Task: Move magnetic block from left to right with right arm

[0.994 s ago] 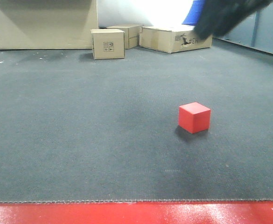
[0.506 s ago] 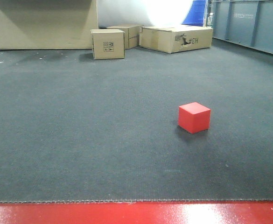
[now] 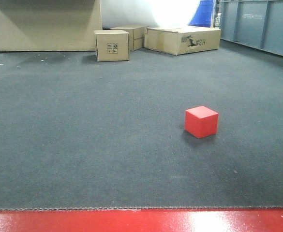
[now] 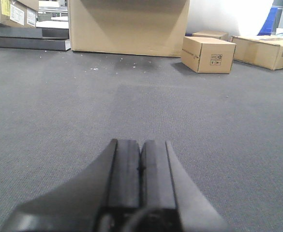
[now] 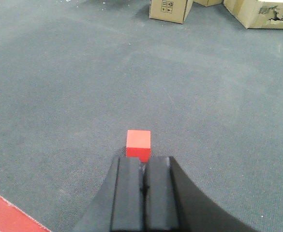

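Right wrist view: I see my right end effector pressed closed, empty, above the red block sitting on the grey carpet. Left end effector closed too, empty.

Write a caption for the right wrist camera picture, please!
Right gripper, fingers together, above the grey carpet with the small red block just ahead.
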### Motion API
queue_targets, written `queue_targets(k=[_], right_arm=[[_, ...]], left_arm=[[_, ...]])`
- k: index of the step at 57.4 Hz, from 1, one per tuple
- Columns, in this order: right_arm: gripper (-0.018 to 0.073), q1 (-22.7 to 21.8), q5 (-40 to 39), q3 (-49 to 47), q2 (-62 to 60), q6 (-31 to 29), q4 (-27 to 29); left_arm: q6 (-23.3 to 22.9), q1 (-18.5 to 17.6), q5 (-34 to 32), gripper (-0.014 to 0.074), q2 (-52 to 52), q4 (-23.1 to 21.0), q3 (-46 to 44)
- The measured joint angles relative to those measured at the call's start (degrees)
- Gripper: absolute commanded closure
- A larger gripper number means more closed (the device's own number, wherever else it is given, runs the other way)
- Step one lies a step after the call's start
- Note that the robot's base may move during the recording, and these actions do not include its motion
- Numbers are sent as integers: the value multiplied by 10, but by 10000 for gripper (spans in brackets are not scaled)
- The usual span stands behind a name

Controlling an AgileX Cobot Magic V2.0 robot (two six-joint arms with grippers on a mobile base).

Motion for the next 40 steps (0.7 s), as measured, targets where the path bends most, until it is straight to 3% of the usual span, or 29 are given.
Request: queue_targets(k=[18, 29, 40], right_arm=[[501, -19, -25, 0, 0, 0, 9], [501, -120, -59, 29, -37, 0, 10], [501, -235, -116, 126, -125, 0, 11]], left_arm=[[0, 0, 0, 722, 0, 0, 0], [0, 0, 0, 722, 0, 0, 0], [0, 0, 0, 722, 0, 0, 0]])
